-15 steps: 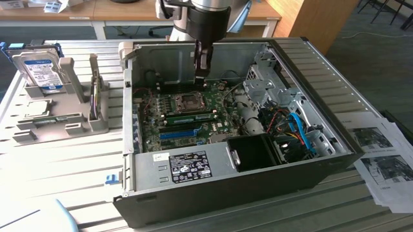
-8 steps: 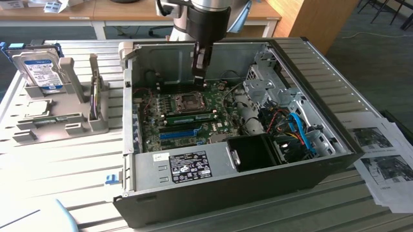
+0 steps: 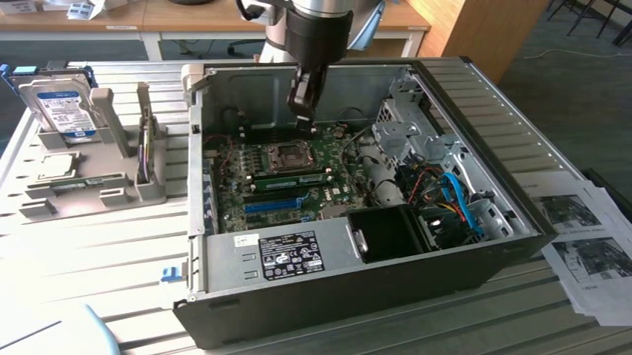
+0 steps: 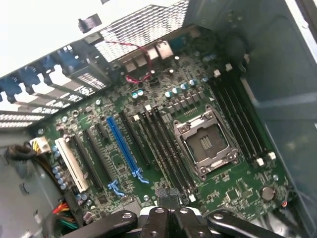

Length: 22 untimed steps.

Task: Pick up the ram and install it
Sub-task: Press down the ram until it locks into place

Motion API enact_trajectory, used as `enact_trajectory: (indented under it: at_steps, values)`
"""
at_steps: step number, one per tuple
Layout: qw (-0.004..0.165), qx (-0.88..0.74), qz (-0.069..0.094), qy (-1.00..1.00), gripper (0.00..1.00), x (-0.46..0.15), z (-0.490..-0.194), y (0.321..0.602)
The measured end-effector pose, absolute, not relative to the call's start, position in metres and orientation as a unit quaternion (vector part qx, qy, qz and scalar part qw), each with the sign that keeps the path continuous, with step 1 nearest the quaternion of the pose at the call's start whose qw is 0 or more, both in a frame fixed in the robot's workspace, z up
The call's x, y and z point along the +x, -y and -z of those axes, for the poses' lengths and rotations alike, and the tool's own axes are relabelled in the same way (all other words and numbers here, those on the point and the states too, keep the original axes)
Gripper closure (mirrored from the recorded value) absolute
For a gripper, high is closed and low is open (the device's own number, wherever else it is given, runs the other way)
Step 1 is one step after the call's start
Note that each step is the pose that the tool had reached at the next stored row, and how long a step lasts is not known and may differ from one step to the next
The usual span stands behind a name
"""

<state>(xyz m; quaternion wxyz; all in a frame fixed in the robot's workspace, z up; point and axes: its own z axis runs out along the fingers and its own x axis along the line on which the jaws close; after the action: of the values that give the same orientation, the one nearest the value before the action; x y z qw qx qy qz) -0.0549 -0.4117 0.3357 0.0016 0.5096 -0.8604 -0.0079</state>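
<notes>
Inside the open case (image 3: 474,244), the closed claw (image 3: 301,111) hovers above seated ram (image 3: 288,178); descending could strike the board (image 4: 233,183).

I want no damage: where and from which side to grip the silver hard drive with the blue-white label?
Probably the free upper edge of the silver hard drive, coming from above, pinching across its thickness: it stands on edge in the grey plastic stand, which hides its lower part.

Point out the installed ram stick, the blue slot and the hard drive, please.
ram (image 3: 293,179): exterior view, middle of the green stick seated in the motherboard.
blue slot (image 4: 122,146): wrist view, middle of its length.
hard drive (image 3: 59,107): exterior view, centre of its label.
</notes>
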Motion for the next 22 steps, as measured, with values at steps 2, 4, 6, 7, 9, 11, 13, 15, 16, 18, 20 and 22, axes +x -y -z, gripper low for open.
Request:
enact_trajectory:
  at_steps: [2, 4, 6, 7, 9, 11, 13, 15, 16, 18, 20, 22]
  values:
    - [0.002, 0.496, 0.008, 0.868, 0.91, -0.0549, -0.3357, 0.4117]
    - [0.001, 0.482, 0.008, 0.876, 0.91, -0.0549, -0.3356, 0.4117]
    - [0.001, 0.468, 0.008, 0.884, 0.91, -0.0549, -0.3355, 0.4117]
    - [0.001, 0.461, 0.008, 0.887, 0.91, -0.0549, -0.3355, 0.4117]
    - [0.001, 0.447, 0.008, 0.894, 0.91, -0.0549, -0.3355, 0.4117]
    - [0.001, 0.432, 0.008, 0.902, 0.91, -0.0549, -0.3354, 0.4117]
    - [0.001, 0.418, 0.008, 0.908, 0.91, -0.0549, -0.3354, 0.4117]
    - [0.001, 0.404, 0.008, 0.915, 0.91, -0.0549, -0.3353, 0.4117]
    - [0.001, 0.396, 0.008, 0.918, 0.91, -0.0549, -0.3353, 0.4117]
    - [0.001, 0.383, 0.008, 0.924, 0.91, -0.0549, -0.3353, 0.4117]
    - [0.000, 0.370, 0.008, 0.929, 0.91, -0.0549, -0.3352, 0.4117]
    - [0.000, 0.356, 0.008, 0.934, 0.91, -0.0549, -0.3352, 0.4117]
